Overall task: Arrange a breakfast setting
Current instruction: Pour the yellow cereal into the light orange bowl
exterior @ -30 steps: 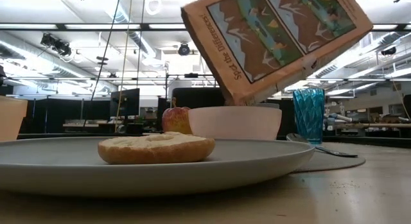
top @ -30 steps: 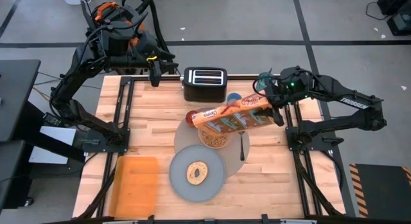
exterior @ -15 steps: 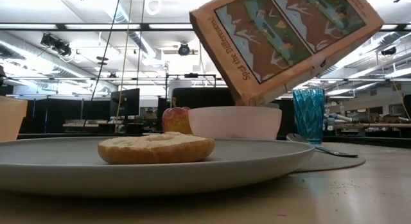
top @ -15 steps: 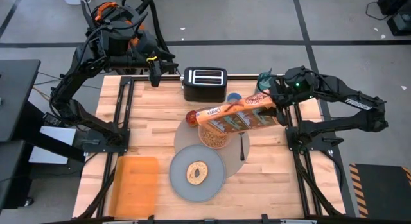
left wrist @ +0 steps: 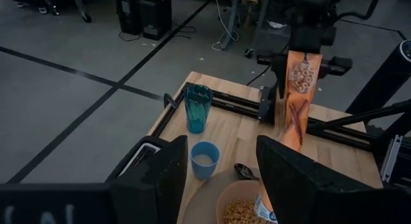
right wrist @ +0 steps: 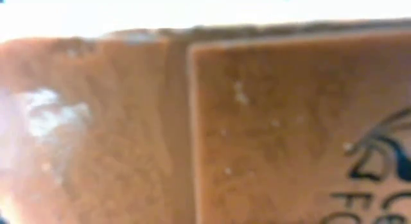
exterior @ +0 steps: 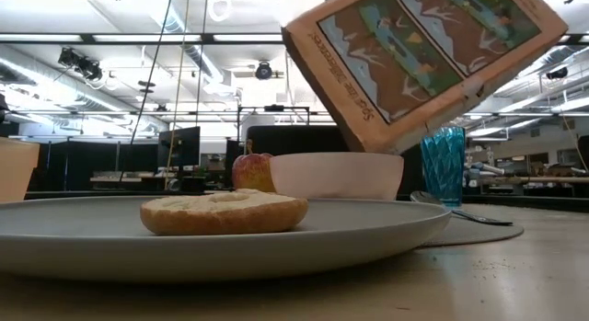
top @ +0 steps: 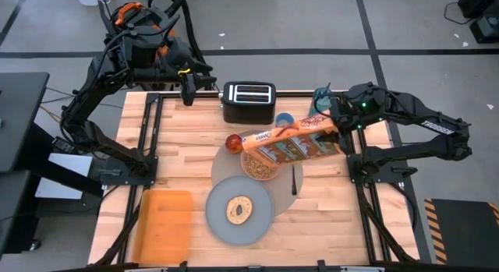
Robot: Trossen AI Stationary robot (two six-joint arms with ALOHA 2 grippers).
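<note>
**Cereal box held tilted over the pink bowl**

Cereal box (top: pixel 290 141) hung in the air above the middle of the table, clamped at its far end by the right gripper (top: pixel 337 122), whose fingers were closed on the cardboard. In the high view the box lay slanted, its free end reaching toward the red apple (top: pixel 232 141) and its body crossing over the translucent pink bowl (top: pixel 260 167). The bowl held brown cereal. From table height the box (exterior: pixel 425 62) showed tipped with one corner lowest, just above the bowl's rim (exterior: pixel 336 177); whether they touched could not be told. The right wrist view was filled by the box's orange-brown face.

The bowl sat on the large round taupe mat (top: pixel 226 169), with the dark spoon (top: pixel 294 178) lying on the mat beside it on the right arm's side. The apple stood at the mat's far edge, next to the bowl. The small blue cup (top: pixel 284 120) stood behind the bowl, near the black toaster (top: pixel 249 101), and a tall teal glass (top: pixel 322 97) stood farther back by the right arm. The smaller grey plate (top: pixel 238 210) overlapped the near edge of the mat and carried the bagel (top: pixel 238 210) at its centre. An orange board (top: pixel 164 224) lay well apart at the near left of the table.

The left gripper (top: pixel 189 88) waited at the back of the table beside the toaster, its fingers (left wrist: pixel 160 179) spread apart and holding nothing.
</note>
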